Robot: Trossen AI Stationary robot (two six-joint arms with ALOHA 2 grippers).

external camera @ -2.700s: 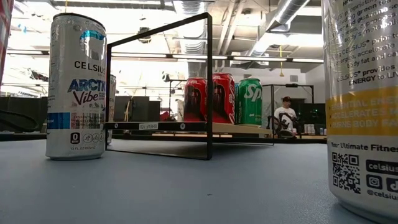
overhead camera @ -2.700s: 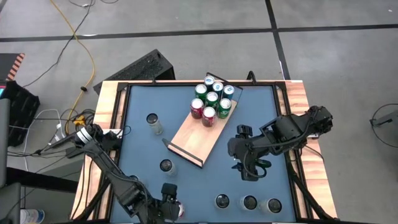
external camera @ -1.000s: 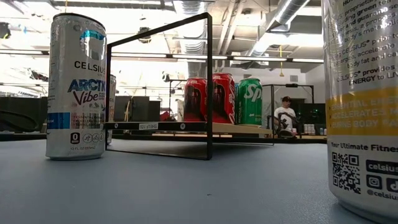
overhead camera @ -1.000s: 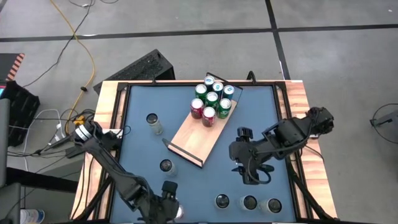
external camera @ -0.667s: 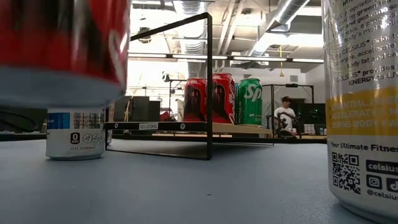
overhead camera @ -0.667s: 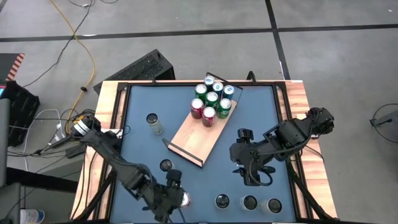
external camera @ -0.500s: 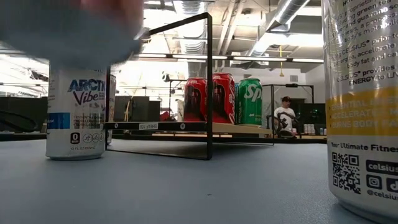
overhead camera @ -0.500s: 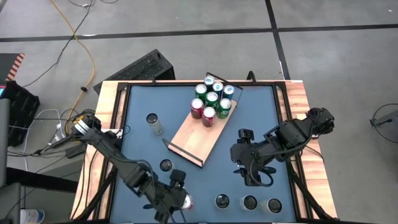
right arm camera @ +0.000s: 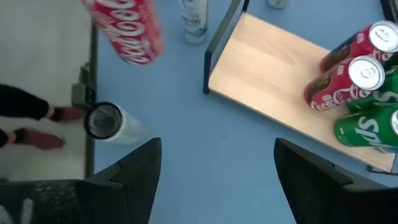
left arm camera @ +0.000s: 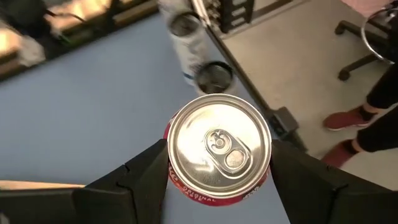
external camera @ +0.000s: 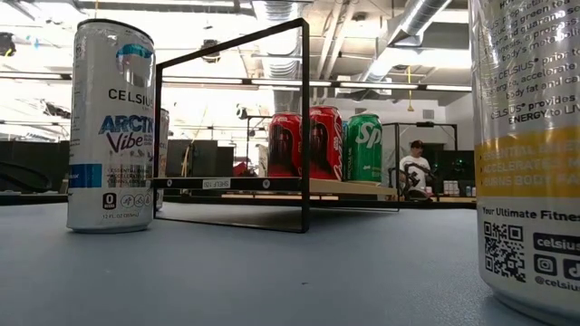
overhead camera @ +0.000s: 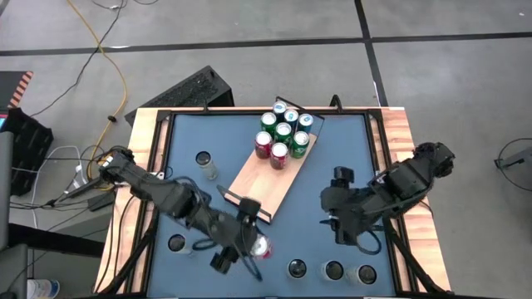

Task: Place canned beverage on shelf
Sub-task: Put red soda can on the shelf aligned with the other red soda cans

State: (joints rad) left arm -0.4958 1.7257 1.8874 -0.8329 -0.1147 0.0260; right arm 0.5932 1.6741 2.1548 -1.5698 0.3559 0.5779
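Observation:
My left gripper (overhead camera: 249, 242) is shut on a red cola can (overhead camera: 262, 247) above the blue table, just near of the shelf's wire rail (overhead camera: 247, 208). The can also shows in the left wrist view (left arm camera: 219, 144) and the right wrist view (right arm camera: 124, 30). The shelf (overhead camera: 264, 173), a light-wood board, lies slantwise mid-table with several red, green and silver cans (overhead camera: 283, 131) standing at its far end. My right gripper (overhead camera: 342, 231) is open and empty to the right of the shelf; its fingers stand wide apart in its wrist view (right arm camera: 227, 180). My left gripper pinches the red can's side wall (left arm camera: 180, 183) just below the top rim, one finger (left arm camera: 140, 180) on each side. The fingers come from above, pointing down. The can stands upright in the hold, top up, lifted clear of the table.
Silver cans stand loose on the table: one at the far left (overhead camera: 204, 159), one at the near left (overhead camera: 176, 243), three along the near edge (overhead camera: 333, 270). Two of them loom in the low view (external camera: 111, 127) (external camera: 530, 154). A person's shoes (left arm camera: 348, 118) show beside the table.
My left gripper has lifted the red can up from the table's near edge, out of the low view, and carried it toward the far and right, to the shelf's railed end. My right arm has shifted a little toward the table's right edge.

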